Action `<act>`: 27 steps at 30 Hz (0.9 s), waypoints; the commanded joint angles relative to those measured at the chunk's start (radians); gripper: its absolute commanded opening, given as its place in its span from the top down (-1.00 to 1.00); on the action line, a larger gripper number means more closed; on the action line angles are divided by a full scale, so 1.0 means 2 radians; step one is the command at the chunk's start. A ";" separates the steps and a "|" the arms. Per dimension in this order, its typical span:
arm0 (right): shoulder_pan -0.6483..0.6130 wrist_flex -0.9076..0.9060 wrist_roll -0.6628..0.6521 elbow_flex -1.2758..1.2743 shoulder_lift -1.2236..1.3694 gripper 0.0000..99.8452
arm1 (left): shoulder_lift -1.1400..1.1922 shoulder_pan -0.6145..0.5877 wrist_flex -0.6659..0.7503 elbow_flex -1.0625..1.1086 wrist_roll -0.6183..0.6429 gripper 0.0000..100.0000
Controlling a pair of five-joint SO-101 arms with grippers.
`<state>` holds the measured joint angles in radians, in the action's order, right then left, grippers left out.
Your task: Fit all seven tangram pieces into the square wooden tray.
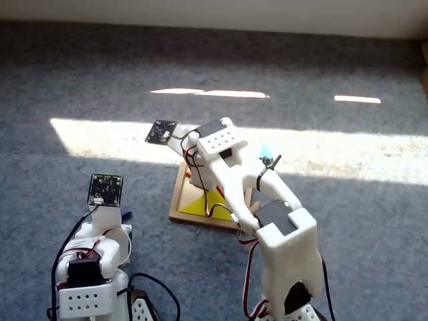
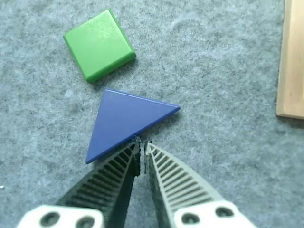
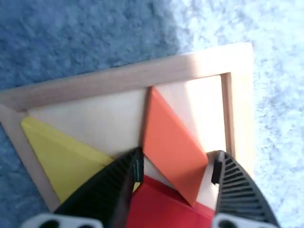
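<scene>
- High view: the square wooden tray [image 1: 194, 219] lies on the grey, carpet-like desk [image 1: 321, 87], just in front of the two arms.
- The right arm [image 1: 227, 174] stretches out over the tray and hides much of it. A flat yellow triangle piece [image 1: 195, 204] shows inside the tray beside the arm.
- The left arm [image 1: 93, 261] is folded back near the desk's edge, apart from the tray.
- Left wrist view: the left tool [image 2: 141, 145] is narrowed to a thin slit, its two fingers almost together with nothing between them.
- Its tips sit right at the long edge of a flat dark-blue triangle piece [image 2: 128, 118], which lies on the desk outside the tray.
- A flat green square piece [image 2: 99, 45] lies on the desk just beyond the blue triangle, close to it but apart.
- One pale side of the tray stands off to one side, well clear of both pieces.
- Right wrist view: the right tool [image 3: 176, 161] is spread wide over the tray, one finger on either side of a flat orange four-sided piece [image 3: 171, 142].
- Whether the fingers press on the orange piece cannot be told.
- The orange piece is inside the tray, one point up against the frame and its lower end overlapping a flat red piece [image 3: 161, 204].
- The yellow triangle lies along a tray corner, next to the red piece.
</scene>
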<state>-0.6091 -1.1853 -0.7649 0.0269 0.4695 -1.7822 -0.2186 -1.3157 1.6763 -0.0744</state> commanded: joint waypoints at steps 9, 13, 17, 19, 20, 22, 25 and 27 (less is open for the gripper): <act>0.004 0.030 -0.005 0.025 -0.007 0.90 | -0.020 -0.007 -0.004 0.010 -0.003 0.91; 0.007 0.028 -0.002 0.035 -0.035 0.90 | -0.020 -0.007 -0.004 0.010 -0.003 0.91; 0.009 0.028 -0.002 0.036 -0.065 0.91 | -0.020 -0.007 -0.004 0.010 -0.003 0.91; 0.010 0.028 -0.002 0.036 -0.076 0.91 | -0.020 -0.007 -0.004 0.010 -0.003 0.91; 0.010 0.028 -0.002 0.036 -0.081 0.91 | -0.020 -0.007 -0.004 0.010 -0.003 0.91; 0.010 0.028 -0.002 0.034 -0.087 0.91 | -0.020 -0.007 -0.004 0.010 -0.003 0.91; 0.010 0.028 -0.002 0.035 -0.091 0.91 | -0.020 -0.007 -0.004 0.010 -0.003 0.91; 0.010 0.028 -0.002 0.036 -0.091 0.91 | -0.020 -0.007 -0.004 0.010 -0.003 0.91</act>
<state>-0.5969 -1.1469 -0.7679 0.0575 0.3590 -1.7822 -0.2186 -1.3157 1.6763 -0.0744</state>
